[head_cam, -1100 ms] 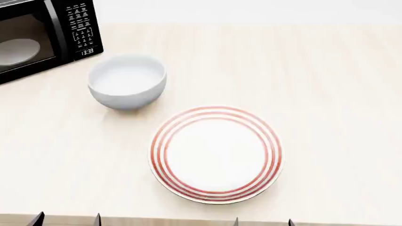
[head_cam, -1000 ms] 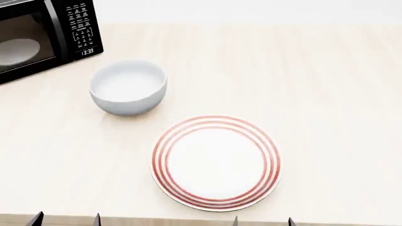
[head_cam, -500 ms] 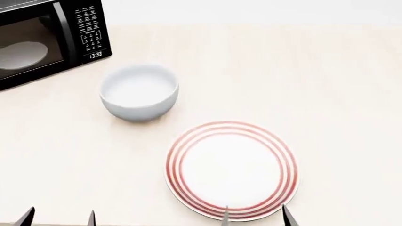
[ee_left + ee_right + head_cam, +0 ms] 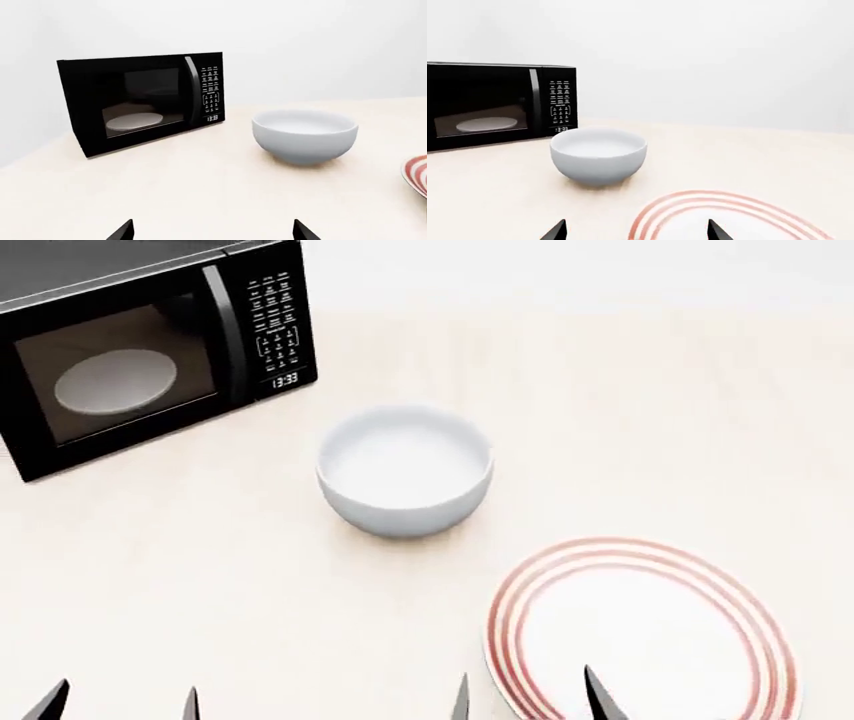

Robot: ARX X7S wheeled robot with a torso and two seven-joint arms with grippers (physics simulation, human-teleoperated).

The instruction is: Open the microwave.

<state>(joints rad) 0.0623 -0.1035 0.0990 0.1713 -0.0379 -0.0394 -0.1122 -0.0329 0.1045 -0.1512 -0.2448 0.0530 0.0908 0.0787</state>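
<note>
The black microwave point(image 4: 147, 350) stands at the far left of the table, its glass door shut, with the white turntable plate point(image 4: 118, 380) behind the window and the button panel with clock point(image 4: 278, 330) on its right side. It also shows in the left wrist view point(image 4: 143, 102) and the right wrist view point(image 4: 500, 102). My left gripper point(image 4: 120, 703) is open and empty at the near left edge, far from the microwave. My right gripper point(image 4: 527, 700) is open and empty over the near edge of the striped plate. Only the fingertips point(image 4: 123, 231) show.
A white bowl point(image 4: 404, 470) stands mid-table, right of and in front of the microwave. A white plate with red rings point(image 4: 647, 635) lies at the near right. The table top point(image 4: 641, 420) is pale wood; a white wall stands behind.
The view has shifted left: microwave, bowl and plate all slid right in the picture, and more of the microwave shows. The gripper tips rose slightly into view.
</note>
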